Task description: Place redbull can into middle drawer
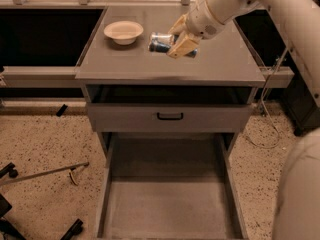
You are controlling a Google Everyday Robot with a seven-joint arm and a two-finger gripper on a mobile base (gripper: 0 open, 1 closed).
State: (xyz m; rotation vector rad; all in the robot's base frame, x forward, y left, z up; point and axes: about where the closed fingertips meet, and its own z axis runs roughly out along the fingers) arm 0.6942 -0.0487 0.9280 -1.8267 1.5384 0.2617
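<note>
My gripper (176, 40) is over the grey cabinet top (220, 64), right of its middle, and is shut on the redbull can (159, 42). The can is blue and silver and lies sideways in the cream fingers (181, 45), its silver end pointing left toward the bowl. The middle drawer (167, 204) is pulled out wide open at the bottom of the view. Its flat grey floor is bare and it has low side walls. It lies well below and in front of the gripper.
A cream bowl (123, 31) stands on the cabinet top, left of the can. A grey drawer front with a black handle (170, 116) is above the open drawer. A metal rod (45, 173) and black wheels (7, 170) lie on the speckled floor at left. A cable (267, 119) hangs at right.
</note>
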